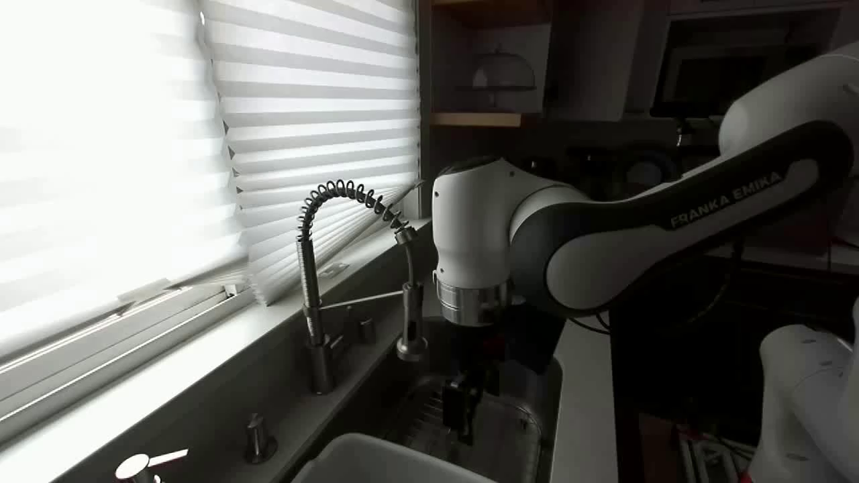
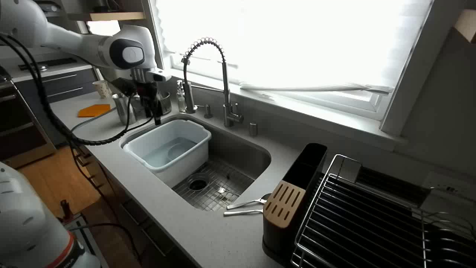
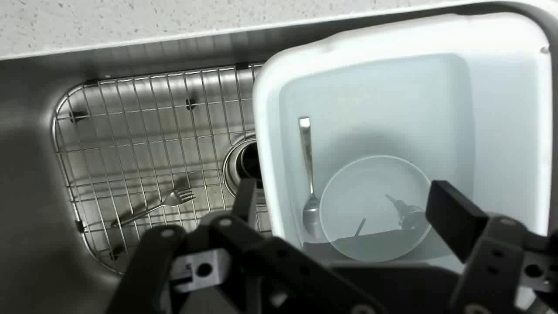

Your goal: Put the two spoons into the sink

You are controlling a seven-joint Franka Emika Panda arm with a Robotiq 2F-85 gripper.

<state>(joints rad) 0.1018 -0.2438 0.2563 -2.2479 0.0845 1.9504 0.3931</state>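
Observation:
Two spoons lie on the counter in an exterior view, an upper spoon (image 2: 246, 204) and a lower spoon (image 2: 243, 213). Their handles point toward the sink (image 2: 240, 150); the lower one's head is hidden behind the cutlery holder. Another spoon (image 3: 307, 152) lies in the white tub inside the sink in the wrist view. The sink's steel wall also shows in the wrist view (image 3: 26, 174). My gripper (image 3: 348, 207) is open and empty, its fingers spread above the tub. In the exterior views the gripper (image 1: 463, 406) is over the sink, near the tub's far end (image 2: 155, 111).
The white tub (image 2: 186, 163) holds water and a round bowl (image 3: 375, 174). A fork (image 3: 172, 199) lies on the sink grid. The spring-coil faucet (image 2: 225, 85) stands behind the sink. A black cutlery holder (image 2: 284, 208) and dish rack (image 2: 357, 216) stand beside it.

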